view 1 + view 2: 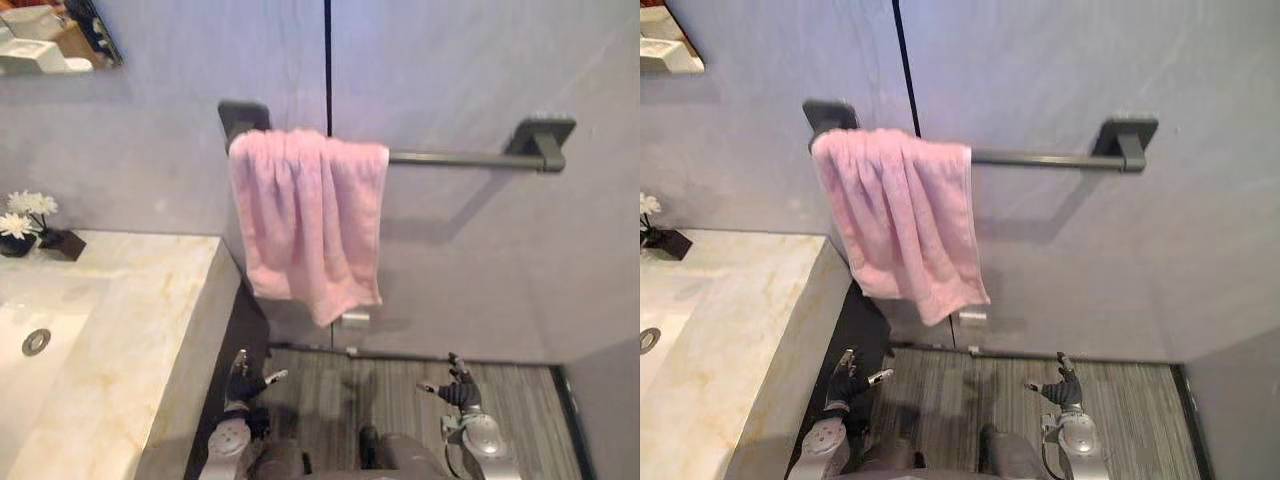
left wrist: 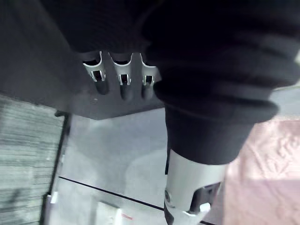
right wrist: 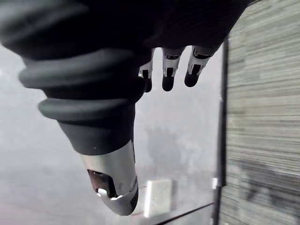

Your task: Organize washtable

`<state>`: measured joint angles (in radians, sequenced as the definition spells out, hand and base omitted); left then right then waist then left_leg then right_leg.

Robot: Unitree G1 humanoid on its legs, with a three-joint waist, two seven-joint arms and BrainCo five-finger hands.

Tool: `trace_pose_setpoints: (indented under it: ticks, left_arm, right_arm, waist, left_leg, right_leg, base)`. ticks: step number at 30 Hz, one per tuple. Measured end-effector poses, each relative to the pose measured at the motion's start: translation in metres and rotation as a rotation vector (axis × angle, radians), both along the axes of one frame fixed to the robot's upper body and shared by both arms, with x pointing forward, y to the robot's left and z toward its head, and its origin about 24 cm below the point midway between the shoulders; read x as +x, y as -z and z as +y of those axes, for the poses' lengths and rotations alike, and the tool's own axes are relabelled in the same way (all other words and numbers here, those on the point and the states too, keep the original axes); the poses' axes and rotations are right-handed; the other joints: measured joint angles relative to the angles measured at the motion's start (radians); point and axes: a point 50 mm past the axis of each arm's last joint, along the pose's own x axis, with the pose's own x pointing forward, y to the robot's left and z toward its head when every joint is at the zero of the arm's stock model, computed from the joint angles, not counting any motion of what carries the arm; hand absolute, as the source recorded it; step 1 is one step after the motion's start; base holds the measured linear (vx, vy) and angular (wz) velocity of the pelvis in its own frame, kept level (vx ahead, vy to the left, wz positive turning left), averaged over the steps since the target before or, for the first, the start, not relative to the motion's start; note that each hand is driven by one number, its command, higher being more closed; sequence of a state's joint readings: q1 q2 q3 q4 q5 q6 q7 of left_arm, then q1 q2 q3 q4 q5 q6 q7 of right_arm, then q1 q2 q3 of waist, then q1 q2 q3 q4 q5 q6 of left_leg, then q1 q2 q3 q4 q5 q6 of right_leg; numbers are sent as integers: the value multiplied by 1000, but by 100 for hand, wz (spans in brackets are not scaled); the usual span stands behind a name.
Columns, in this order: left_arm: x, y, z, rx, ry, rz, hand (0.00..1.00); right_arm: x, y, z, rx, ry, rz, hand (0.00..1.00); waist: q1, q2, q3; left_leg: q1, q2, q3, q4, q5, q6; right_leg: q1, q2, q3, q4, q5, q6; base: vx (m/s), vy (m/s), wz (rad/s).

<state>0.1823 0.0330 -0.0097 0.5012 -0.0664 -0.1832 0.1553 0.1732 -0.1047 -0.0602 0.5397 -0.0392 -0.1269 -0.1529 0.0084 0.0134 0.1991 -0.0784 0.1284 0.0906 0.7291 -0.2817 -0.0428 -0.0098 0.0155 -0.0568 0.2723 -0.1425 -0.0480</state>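
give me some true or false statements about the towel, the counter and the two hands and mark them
1. The pink towel hangs over the left end of the bar. True.
2. The left hand grips the towel. False: it is low, below the towel and apart from it, open and empty.
3. White flowers stand on the counter by the wall. True.
4. The right hand is shut on a cup. False: its fingers are straight and hold nothing.
5. The towel covers the whole bar. False: the bar's right part is bare.
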Motion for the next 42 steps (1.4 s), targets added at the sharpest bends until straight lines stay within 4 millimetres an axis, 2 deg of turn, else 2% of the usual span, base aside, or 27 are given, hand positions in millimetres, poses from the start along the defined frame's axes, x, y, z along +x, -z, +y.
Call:
trace_pose_setpoints:
  ticks: [1,3,4,5,9,14,19,23,29,30,38,39,42]
  left_arm:
    - [2,-1,-1,-1,1,-6,0]
    - [5,-4,-1,-2,3,-20,0]
    - [6,-5,-1,-1,4,-30,0]
    - [7,-7,-2,-1,5,-38,0]
    - [11,-15,3,23,24,-74,0]
    - [14,-36,0,33,40,-176,0]
    - [22,-73,7,79,50,-361,0]
    - [26,-82,6,88,65,-414,0]
    - [33,-86,-3,138,165,-430,0]
    - [35,-88,-5,159,196,-437,100]
    - [49,-87,-8,252,298,-431,100]
    - [49,-86,-7,266,306,-426,100]
    - [48,-85,-6,279,326,-418,100]
  right_arm:
    - [2,-1,-1,-1,1,-8,0]
    - [9,-6,-3,-5,8,-34,0]
    - [9,-6,-4,-7,15,-35,0]
    - [6,-5,-9,-19,28,-27,0]
    - [-8,5,-7,-5,58,28,0]
    - [-9,6,-3,6,61,29,0]
    - [-12,5,-7,-5,57,20,0]
    - [-18,8,-8,-13,26,43,0]
    - [-12,6,-7,-21,-16,37,0]
    - [-9,5,-7,-17,-27,31,0]
    - [3,-2,-9,-44,-68,1,0]
    - [5,-4,-9,-47,-74,-12,0]
    - [15,-17,-8,-54,-84,-79,0]
  waist:
    - [7,-1,-1]
    - [4,9,-1]
    - [3,13,-2]
    - [2,41,-8]
    - [5,0,-11]
    - [6,-6,-13]
    - [6,-9,-20]
    - [3,-10,-46]
    - [-1,-13,-50]
    - [-5,-13,-50]
    - [-37,-11,-56]
    - [-48,-11,-56]
    - [-51,-10,-56]
  left_leg:
    - [1,-1,-3,-39,0,0]
    - [-20,-11,-16,-270,14,-15]
    - [-17,-11,-22,-334,34,-28]
    - [-17,-6,-44,-431,160,-35]
    - [27,-66,-35,-481,164,-18]
    - [45,-80,-21,-495,161,-11]
    - [81,-78,-21,-546,177,-8]
    - [98,-83,-24,-607,210,-6]
    - [131,-96,-25,-685,259,3]
    - [135,-99,-25,-699,268,6]
    - [165,-112,-10,-774,315,20]
    - [169,-112,-8,-789,323,21]
    - [177,-113,-2,-803,328,22]
  right_leg:
    - [8,-3,6,-6,0,0]
    - [22,-19,18,-21,-2,4]
    - [24,-20,22,-21,-6,12]
    - [32,-6,32,-15,-28,43]
    - [48,-71,51,-14,-58,81]
    - [56,-85,65,-24,-59,84]
    - [69,-80,71,-34,-58,84]
    - [76,-80,70,-70,-40,92]
    - [84,-84,71,-112,-12,97]
    - [86,-83,72,-121,-2,99]
    - [91,-88,96,-173,41,112]
    - [91,-89,100,-180,47,114]
    - [90,-88,114,-192,56,118]
  base:
    - [267,-16,-25]
    - [208,64,-24]
    - [230,169,-17]
    - [190,170,-17]
    - [142,159,3]
    - [35,59,-7]
    - [-8,-16,-4]
    - [0,0,0]
    - [-31,8,0]
    - [-50,4,0]
    - [-66,19,-8]
    - [-40,5,-9]
    - [-42,2,-15]
